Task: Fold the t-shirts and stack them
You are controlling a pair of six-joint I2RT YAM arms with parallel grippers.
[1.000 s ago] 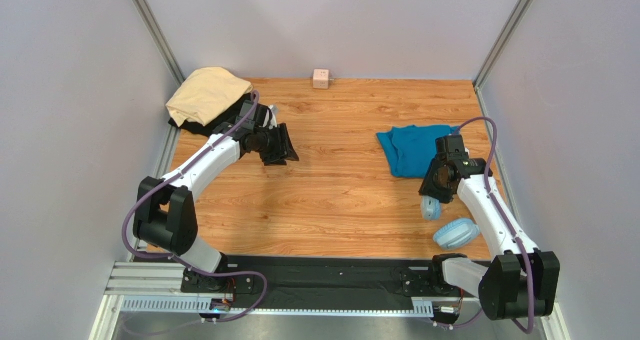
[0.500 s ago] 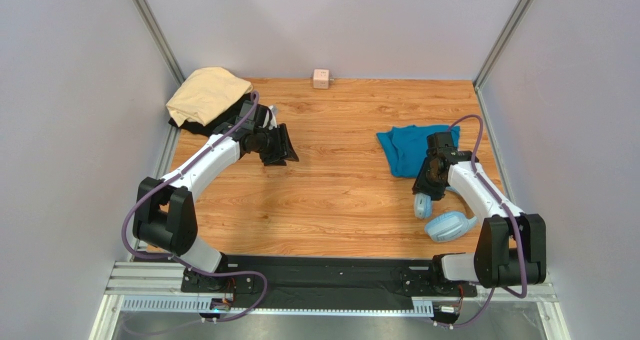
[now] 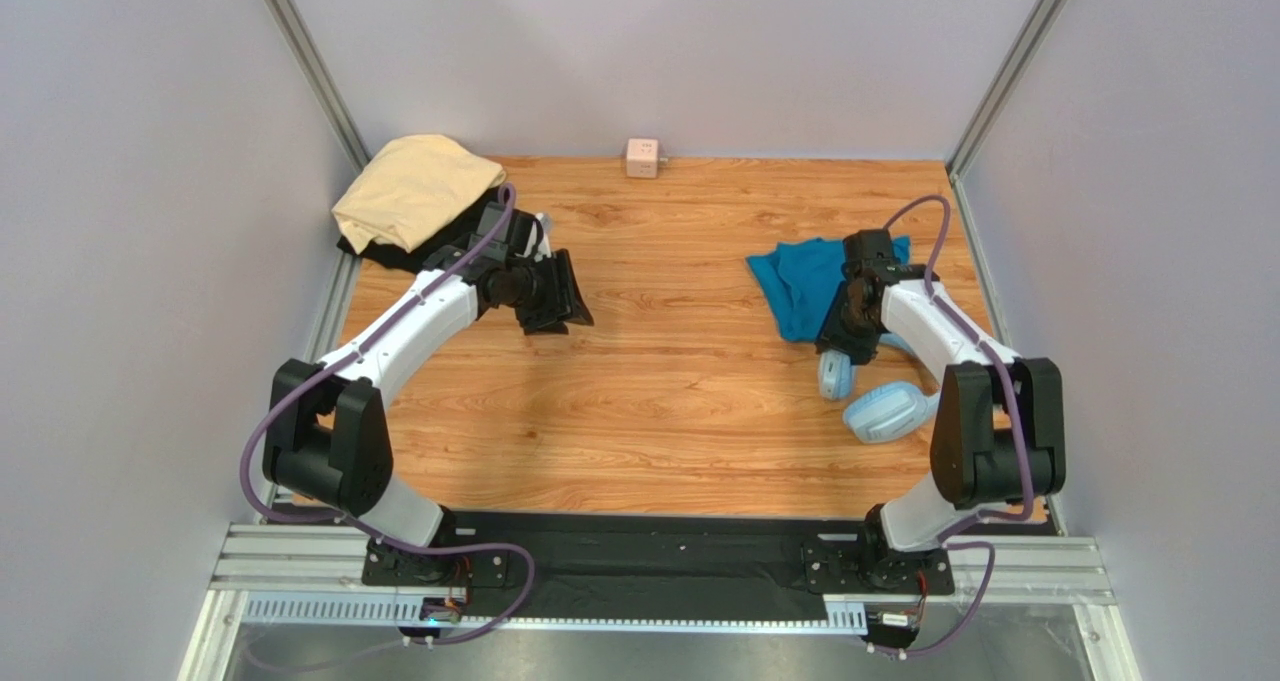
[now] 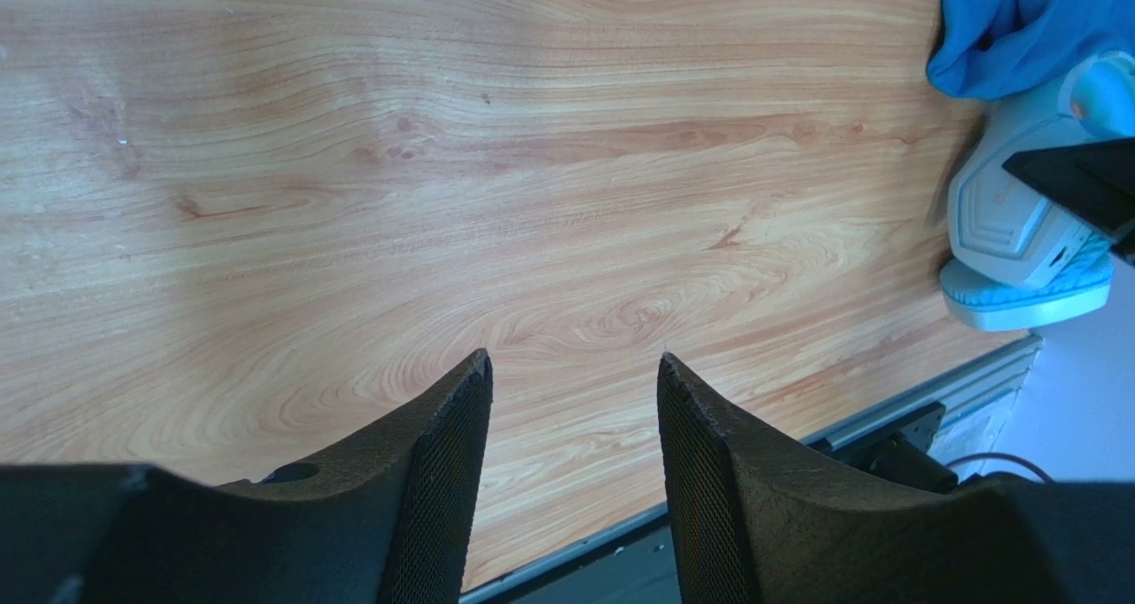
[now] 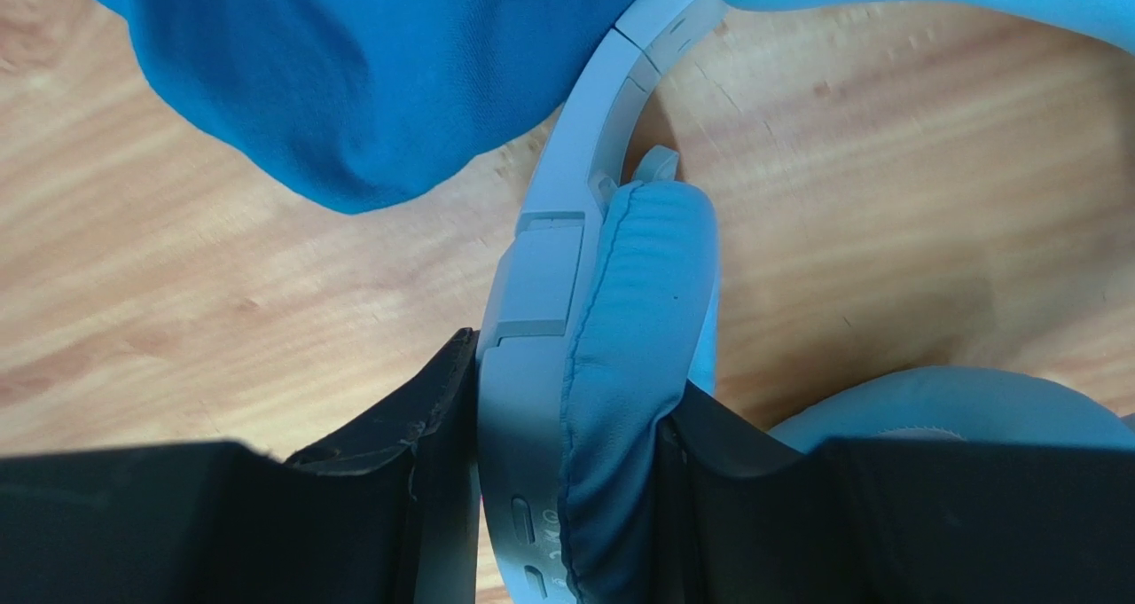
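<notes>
The pale cream-yellow t-shirt [image 3: 410,186] lies bunched in the back left corner, on top of the black t-shirt [image 3: 446,240]. The teal t-shirt [image 3: 801,282] lies crumpled at the right [image 4: 1026,19] [image 5: 373,72]. My left gripper [image 3: 550,300] hovers open over bare wood [image 4: 573,378], just right of the black shirt. My right gripper [image 3: 837,354] is shut on an ear cup of the light-blue headphones [image 5: 626,311], at the teal shirt's near edge [image 5: 570,378]. The headband runs beside the teal cloth.
The other ear cup of the headphones [image 3: 887,411] rests on the wood near the right arm. A small pink cube [image 3: 643,156] sits at the back wall. Grey walls enclose the wooden table [image 3: 676,411] on three sides.
My right arm has swung back and leftward, carrying the headphones with it toward the teal shirt, whose edge has bunched up a little. The left arm has barely moved.
</notes>
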